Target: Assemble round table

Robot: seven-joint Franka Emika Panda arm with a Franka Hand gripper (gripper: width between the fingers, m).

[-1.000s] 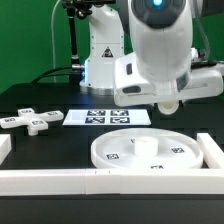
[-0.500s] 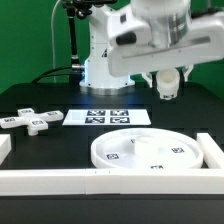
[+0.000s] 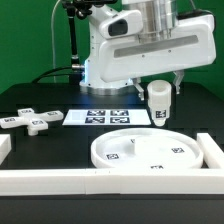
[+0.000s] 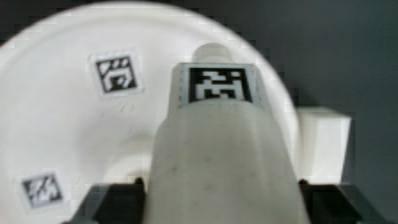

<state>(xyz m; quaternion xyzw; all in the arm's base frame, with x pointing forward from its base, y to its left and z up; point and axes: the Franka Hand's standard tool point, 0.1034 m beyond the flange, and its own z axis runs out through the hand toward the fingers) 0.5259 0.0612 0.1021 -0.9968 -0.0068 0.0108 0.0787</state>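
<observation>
My gripper (image 3: 158, 90) is shut on the short thick white cylinder post (image 3: 158, 108) and holds it upright in the air, above the far edge of the large rimmed disc (image 3: 150, 151). In the wrist view the post (image 4: 221, 140) fills the middle with a tag on its end. The black fingers (image 4: 107, 200) press on both its sides. The disc (image 4: 89, 110) lies behind it there. The cross-shaped piece (image 3: 30, 122) lies on the table at the exterior view's left.
The marker board (image 3: 108, 118) lies flat behind the disc. Long white rail bars run along the front (image 3: 70, 181) and at the exterior view's right (image 3: 211, 150); one shows in the wrist view (image 4: 326, 135). The robot base (image 3: 100, 60) stands at the back.
The wrist has turned and come up a little. The post has swung from tilted to upright and now hangs higher.
</observation>
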